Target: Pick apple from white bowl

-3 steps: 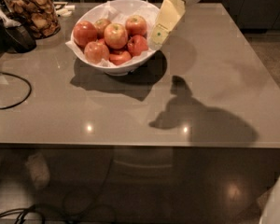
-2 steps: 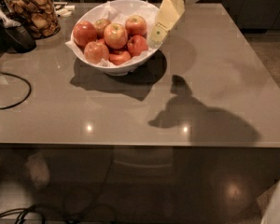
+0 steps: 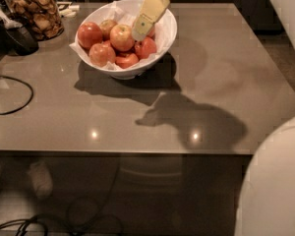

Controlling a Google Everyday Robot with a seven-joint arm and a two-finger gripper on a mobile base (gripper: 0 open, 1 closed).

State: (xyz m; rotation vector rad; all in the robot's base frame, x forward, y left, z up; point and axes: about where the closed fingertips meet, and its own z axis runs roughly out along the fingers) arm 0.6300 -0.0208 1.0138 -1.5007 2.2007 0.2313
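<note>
Gripper (image 3: 138, 32), camera view: it has moved left since 0.7 s ago, from the right rim of the white bowl (image 3: 163, 39) to well over it, tip over the fruit. Its shadow (image 3: 191, 124) on the surface (image 3: 226, 73) has moved left as well. Bowl, jar and cable are unmoved.

The tip appears in the picture just beside the right flank of the apple (image 3: 121, 37), the red-orange one with the pale patch at its stem. Contact cannot be made out. The jaws are fully open; only one pale yellow blade shows.

The apple sits near the middle of the bowl, on top of the pile. Other apples (image 3: 90, 34) lie around it to the left, front and right, on crinkled white paper that laps over the left rim. One apple at the right (image 3: 146, 48) is partly covered by the gripper.

The glass jar (image 3: 35, 13) at upper left holds brown snacks; its top is cut off by the frame edge. A dark object (image 3: 20, 37) just beside it cannot be identified. The black cable (image 3: 28, 98) loops off the left edge. The white robot body (image 3: 274, 181) fills the lower right corner, blurred.
</note>
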